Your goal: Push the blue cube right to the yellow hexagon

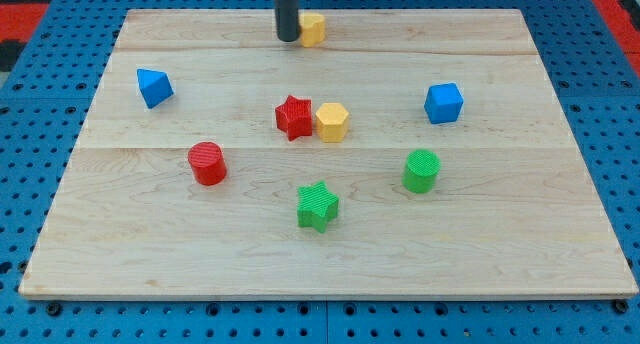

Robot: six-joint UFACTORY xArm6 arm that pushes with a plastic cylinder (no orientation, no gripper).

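Under everything lies a pale wooden board (330, 274) on blue pegboard (30, 184). Nearest its bottom edge sits a ribbed green star (318, 206), then a green cylinder (422, 171) and red cylinder (208, 163). Mid-board, a red star (294, 117) sits just beside the yellow hexagon (332, 122); the blue cube (443, 103) stands well apart toward the right edge, a blue wedge (153, 87) toward the left. At the top edge, my tip (288, 38), a bare rod holding nothing, touches 1 yellow block (313, 29).

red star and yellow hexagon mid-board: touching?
Not touching. The camera view shows the red star just beside the yellow hexagon with a sliver of board visible between them. My tip is far off, near the view's top.
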